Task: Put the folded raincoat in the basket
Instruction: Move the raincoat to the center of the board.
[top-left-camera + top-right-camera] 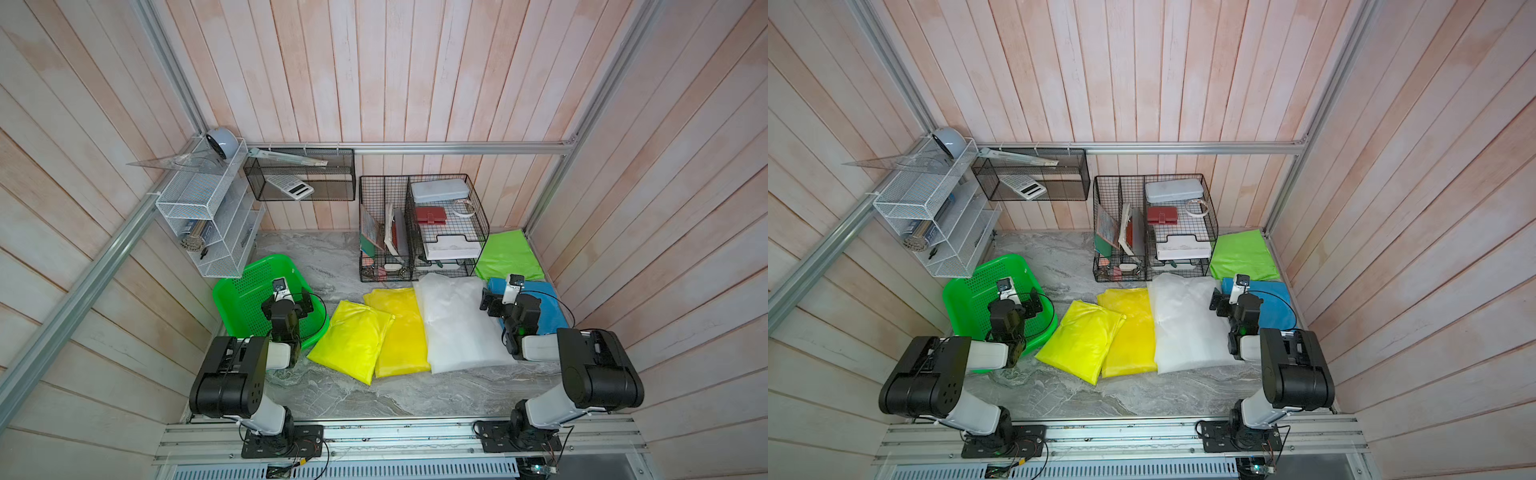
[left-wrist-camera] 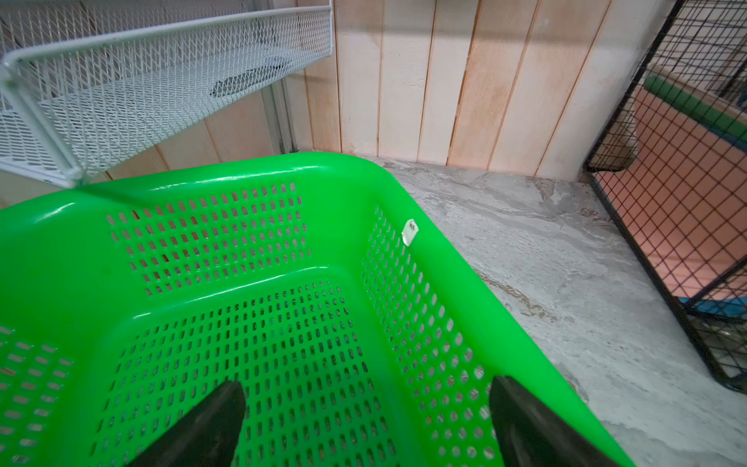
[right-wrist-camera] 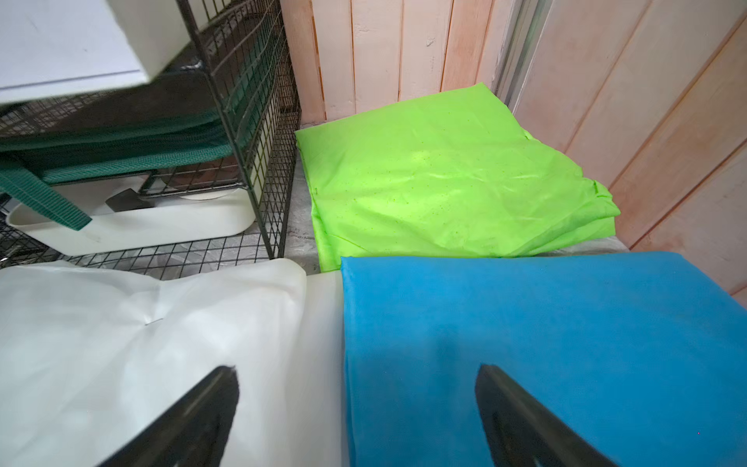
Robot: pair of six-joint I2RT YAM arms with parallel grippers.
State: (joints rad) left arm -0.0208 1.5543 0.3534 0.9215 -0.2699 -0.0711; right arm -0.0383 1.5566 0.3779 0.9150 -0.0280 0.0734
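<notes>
The bright green basket stands at the left of the marble table with nothing in it. Several folded raincoats lie in a row to its right: neon yellow, yellow, white, blue and light green. My left gripper hovers open over the basket's perforated base. My right gripper is open above the seam between the white and blue raincoats, holding nothing.
Black wire racks filled with books and boxes stand at the back, just behind the white raincoat. A white mesh shelf hangs over the basket's far corner. A black mesh box is fixed to the back wall. Wooden walls close in three sides.
</notes>
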